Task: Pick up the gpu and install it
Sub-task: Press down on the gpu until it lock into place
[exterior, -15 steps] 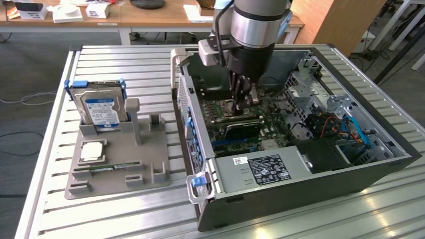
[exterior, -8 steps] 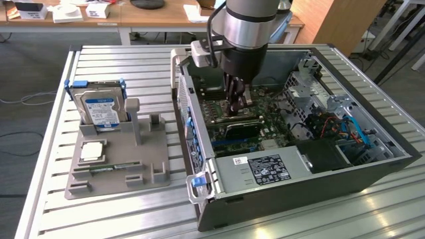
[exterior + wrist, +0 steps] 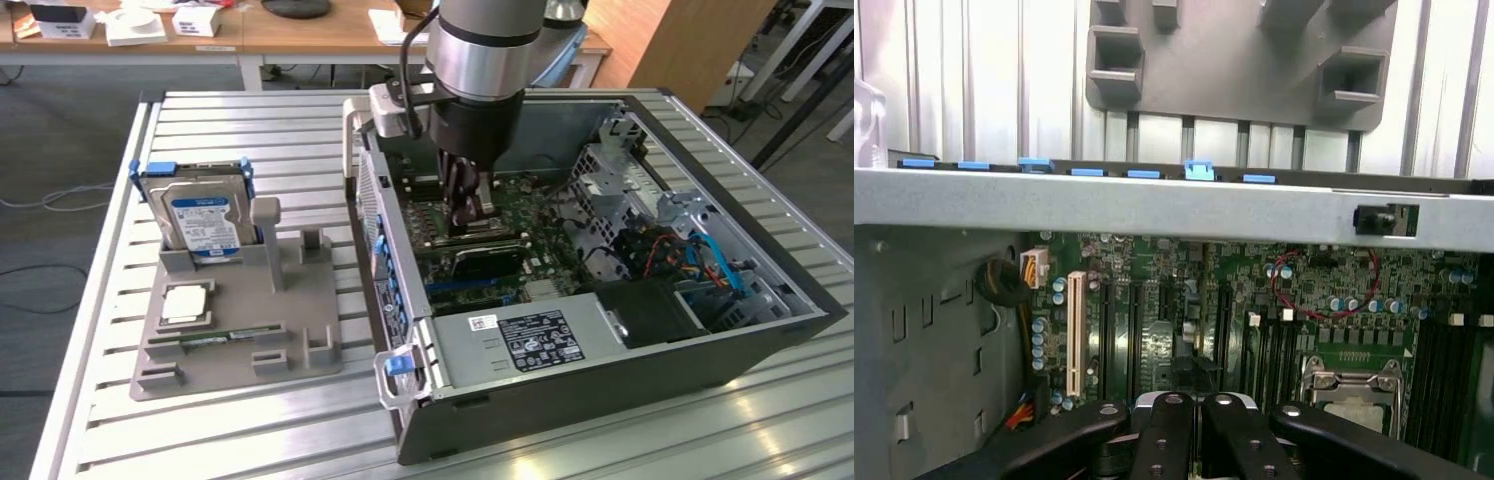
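Slatted metal table [image 3: 200, 420] carries the open computer case [image 3: 601, 400], where our gripper [image 3: 462, 215] hangs, jaws together, over the motherboard slots [image 3: 1144, 330]; whether it pinches the gpu we cannot tell, and misalignment could jam a card.

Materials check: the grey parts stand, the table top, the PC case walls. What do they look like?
Parts stand: matte grey plastic by the look, possibly printed; dull, uniform, blocky posts.
Table top: bare aluminium slats, likely extruded; bright sheen, long parallel grooves.
PC case: dark painted outside; inner walls look like plain grey sheet steel with punched slots.
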